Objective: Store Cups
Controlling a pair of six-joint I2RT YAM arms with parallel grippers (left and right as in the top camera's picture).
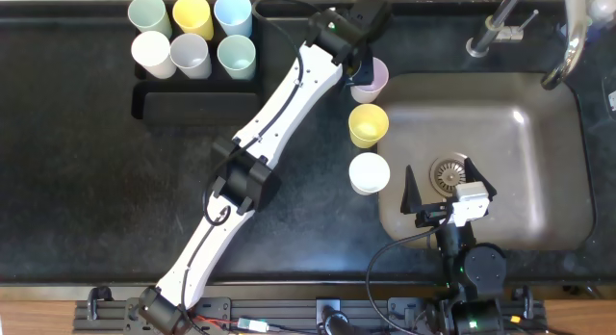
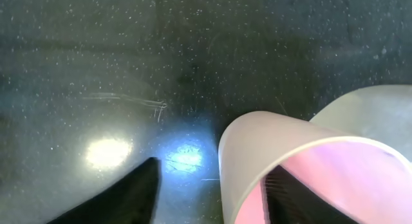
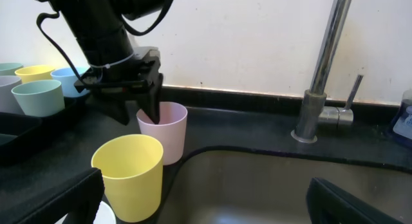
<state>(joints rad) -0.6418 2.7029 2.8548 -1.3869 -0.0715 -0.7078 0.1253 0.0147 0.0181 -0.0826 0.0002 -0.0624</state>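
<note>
In the top view the pink cup (image 1: pixel 377 78) stands upright on the black desk (image 1: pixel 77 181), at the upper middle of the frame, just beside the upper left corner of the sink (image 1: pixel 520 133). The left arm reaches from the lower left of the frame up to this cup, and the left end effector (image 1: pixel 358 70) is at its rim. It is half open. In the left wrist view one finger (image 2: pixel 129 198) is outside the cup with a clear gap of desk between it and the wall, and the other finger (image 2: pixel 290 198) is inside the cup, so the wall stands between them and is not pinched. Below the pink cup in the top view, along the left edge of the sink, stand the yellow cup (image 1: pixel 368 125) and then the white cup (image 1: pixel 369 172), both upright and close to each other. In the upper left of the frame a dark tray (image 1: pixel 183 106) holds six cups (image 1: pixel 192 15) in two rows of three, and its front strip is bare. The right end effector (image 1: pixel 441 173) is over the sink near the drain, in the lower right part of the frame, with its fingers spread wide and nothing between them. The tap (image 1: pixel 496 27) stands at the top right, behind the sink.
</note>
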